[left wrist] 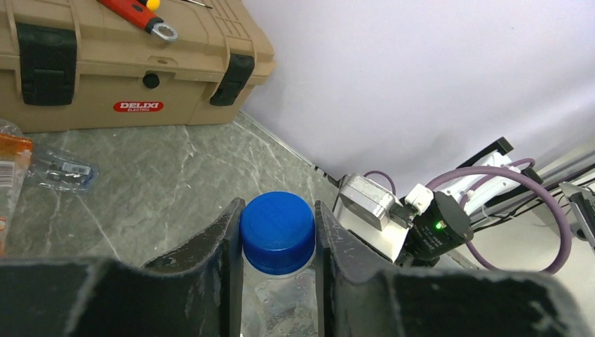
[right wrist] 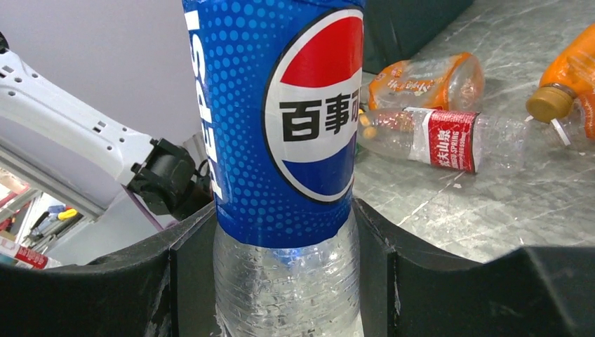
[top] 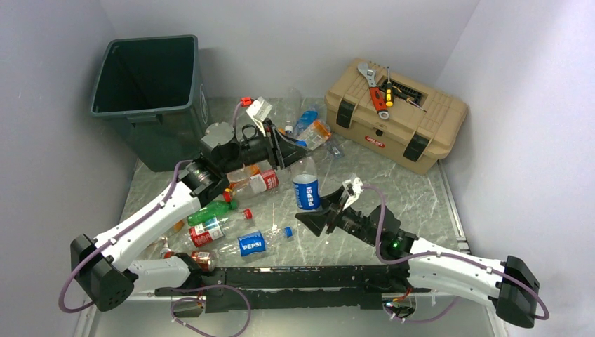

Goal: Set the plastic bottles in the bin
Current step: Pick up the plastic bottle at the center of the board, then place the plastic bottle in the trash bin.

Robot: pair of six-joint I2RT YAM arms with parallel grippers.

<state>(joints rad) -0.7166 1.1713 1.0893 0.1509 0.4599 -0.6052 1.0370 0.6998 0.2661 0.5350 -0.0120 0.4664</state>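
Observation:
A clear Pepsi bottle (top: 306, 185) with a blue label and blue cap (left wrist: 277, 232) is held between both arms at mid table. My left gripper (top: 296, 154) is shut on its cap, which shows between the fingers in the left wrist view. My right gripper (top: 319, 216) is opening around its clear lower body (right wrist: 284, 281), under the label. Several more bottles lie on the table left of it: a green one (top: 210, 212), red-labelled ones (top: 209, 232), a small Pepsi one (top: 252, 243); orange ones (top: 317, 132) lie behind. The dark green bin (top: 144, 112) stands at the far left, open.
A tan toolbox (top: 396, 116) with black latches stands at the back right, with a wrench and screwdrivers on its lid. The small Pepsi bottle's blue cap (top: 288, 230) lies near the front. Grey walls close in both sides and the back.

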